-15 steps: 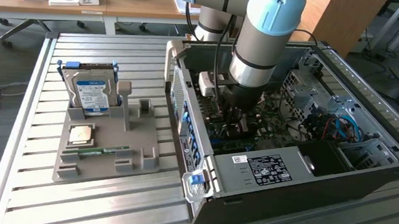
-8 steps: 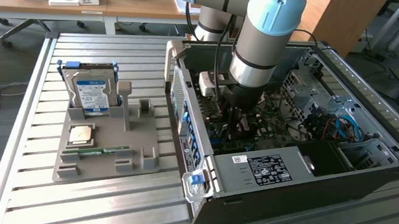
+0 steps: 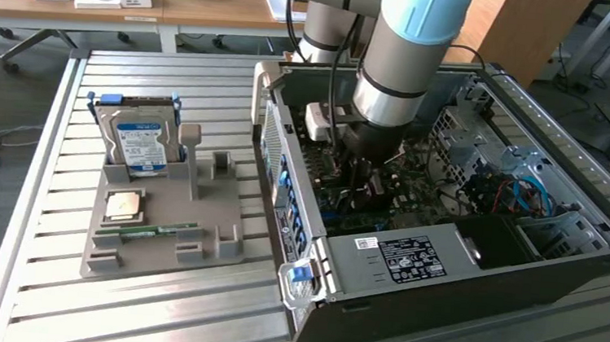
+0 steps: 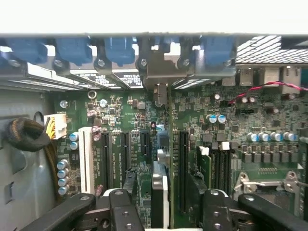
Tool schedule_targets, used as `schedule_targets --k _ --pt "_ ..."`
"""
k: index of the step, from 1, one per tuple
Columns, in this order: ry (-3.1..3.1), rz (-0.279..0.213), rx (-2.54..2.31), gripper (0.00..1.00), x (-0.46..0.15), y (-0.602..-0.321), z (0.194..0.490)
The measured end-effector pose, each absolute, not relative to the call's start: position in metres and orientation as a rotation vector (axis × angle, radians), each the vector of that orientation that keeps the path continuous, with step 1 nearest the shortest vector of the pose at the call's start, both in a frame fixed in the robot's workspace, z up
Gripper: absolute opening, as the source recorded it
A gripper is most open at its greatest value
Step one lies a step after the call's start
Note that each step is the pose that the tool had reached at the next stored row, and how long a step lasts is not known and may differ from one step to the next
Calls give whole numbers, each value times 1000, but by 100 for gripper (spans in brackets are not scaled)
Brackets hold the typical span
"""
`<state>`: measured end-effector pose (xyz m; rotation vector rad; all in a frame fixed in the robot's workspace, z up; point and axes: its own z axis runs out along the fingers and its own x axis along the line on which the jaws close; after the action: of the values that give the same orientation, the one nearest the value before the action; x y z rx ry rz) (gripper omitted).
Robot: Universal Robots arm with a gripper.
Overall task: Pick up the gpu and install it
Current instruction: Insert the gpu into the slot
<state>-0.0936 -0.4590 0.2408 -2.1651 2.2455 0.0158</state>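
The gpu (image 4: 159, 185) stands edge-on in a slot of the green motherboard (image 4: 120, 110). Its metal bracket (image 4: 161, 72) lies against the case's rear wall, among the blue slot clips. My gripper (image 4: 166, 211) straddles the card and is open, with one black finger (image 4: 120, 211) on each side and a gap to the card on both. In the exterior view the arm reaches down into the open computer case (image 3: 491, 300), and the gripper (image 3: 365, 172) is low over the motherboard.
A grey parts holder (image 3: 212, 245) on the slatted table holds a hard drive (image 3: 138, 141), a processor chip (image 3: 126, 204) and a green memory stick (image 3: 159, 231). Inside the case are a power supply (image 3: 408, 257), drive cages and cables (image 3: 521, 192). A thick cable bundle (image 4: 26, 134) lies beside the board.
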Motion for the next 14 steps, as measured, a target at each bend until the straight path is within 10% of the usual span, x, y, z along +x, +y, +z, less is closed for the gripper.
schedule_targets --k 14 --pt "2245 16 -2165 55 -94 -459 280"
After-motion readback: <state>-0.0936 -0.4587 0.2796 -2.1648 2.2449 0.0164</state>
